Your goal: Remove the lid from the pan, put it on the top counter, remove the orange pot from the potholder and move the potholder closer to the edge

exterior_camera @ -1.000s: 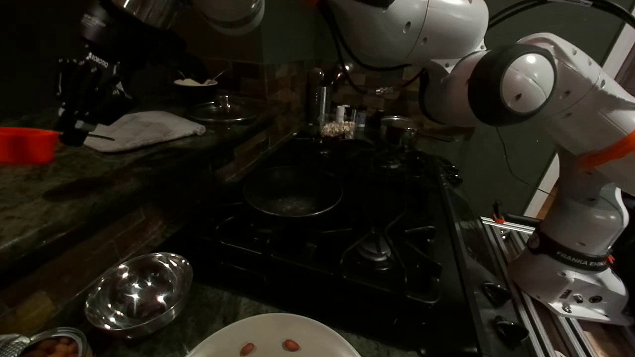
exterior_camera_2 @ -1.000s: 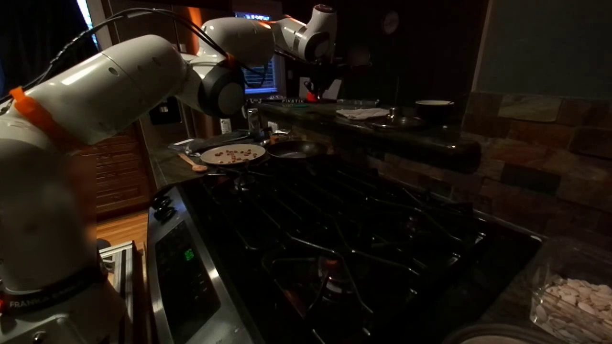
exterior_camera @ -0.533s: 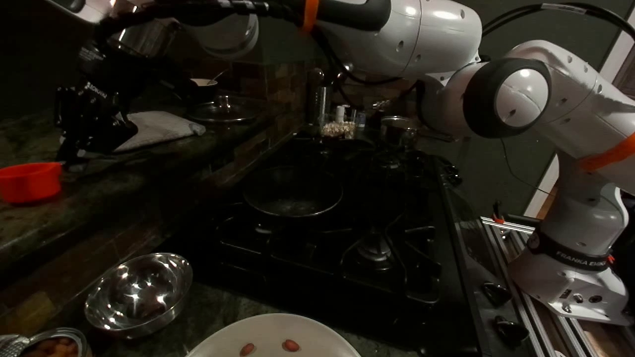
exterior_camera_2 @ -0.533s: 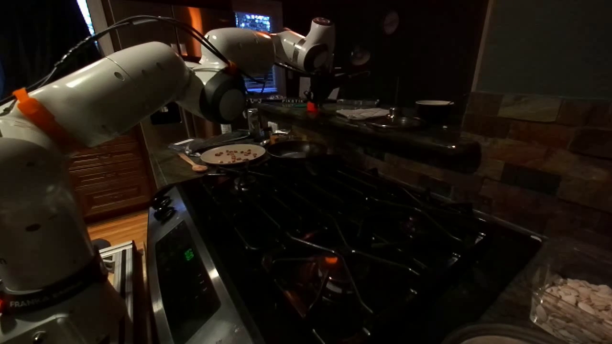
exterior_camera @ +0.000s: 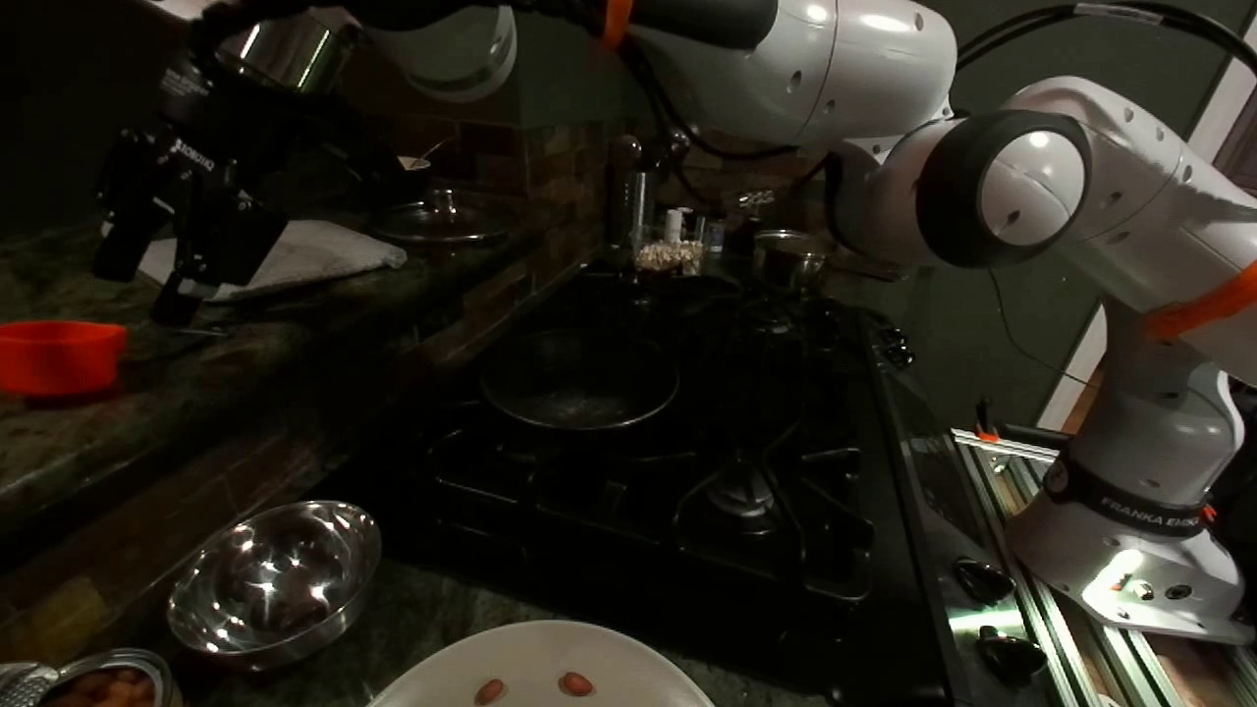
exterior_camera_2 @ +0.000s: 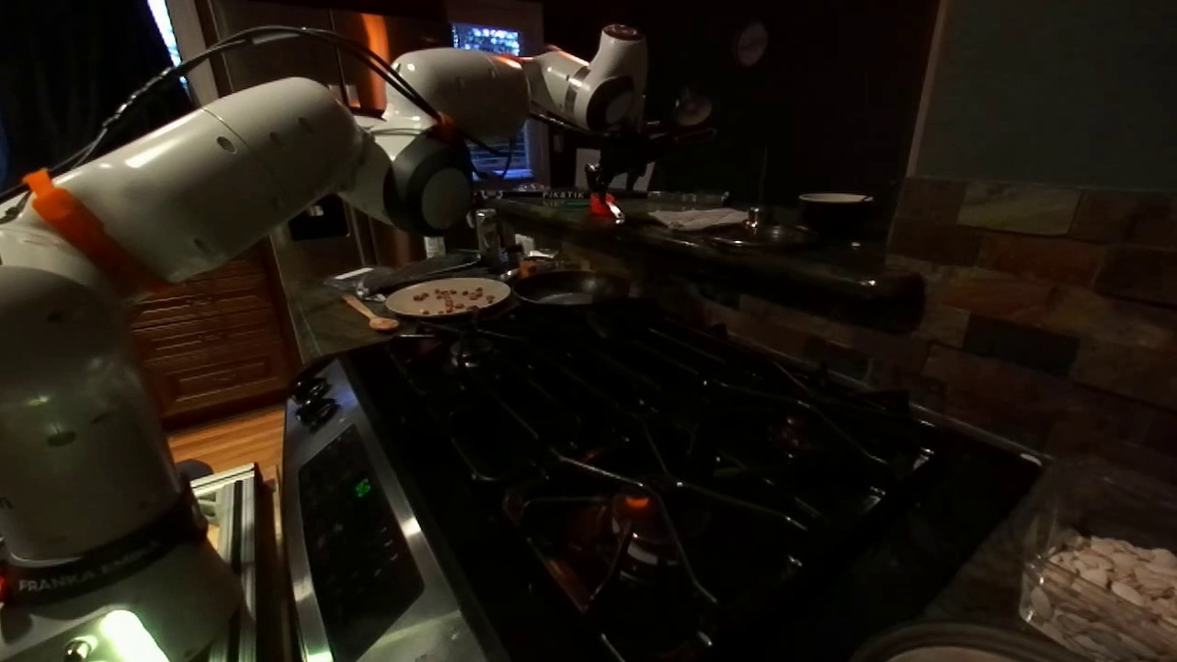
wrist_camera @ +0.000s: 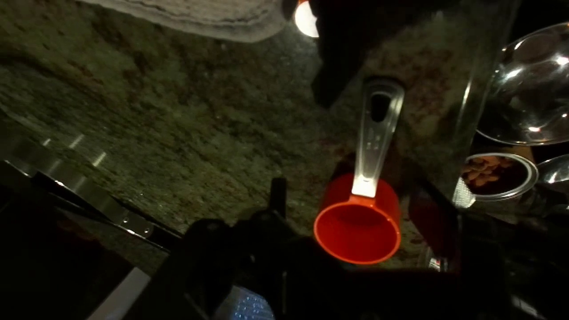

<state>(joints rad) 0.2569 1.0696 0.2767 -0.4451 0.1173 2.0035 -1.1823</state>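
Note:
The orange pot (exterior_camera: 61, 359), a small red-orange cup with a clear handle, rests on the top counter (exterior_camera: 59, 447). Just above it my gripper (exterior_camera: 147, 285) stands open, fingers spread and nothing held. In the wrist view the orange pot (wrist_camera: 358, 235) appears between the spread fingers, its handle pointing away. The white potholder (exterior_camera: 319, 257) lies flat on the counter behind the gripper; one edge of the potholder (wrist_camera: 222, 20) shows at the top of the wrist view. Beyond it the lid (exterior_camera: 422, 228) lies knob up on the counter. The pan (exterior_camera: 579, 393) sits uncovered on the stove.
A steel bowl (exterior_camera: 275, 584) and a white plate (exterior_camera: 550, 653) stand below the ledge. Behind the lid is a dark bowl (exterior_camera_2: 835, 213). A saucepan (exterior_camera: 789, 257) stands at the stove's far end. In the wrist view a tin of nuts (wrist_camera: 502, 175) sits past the counter's edge.
The orange pot, raised in the shut gripper a second ago, came down onto the counter. The jaws have since opened, and the gripper has risen slightly off it. A bright light now shows on the robot's base.

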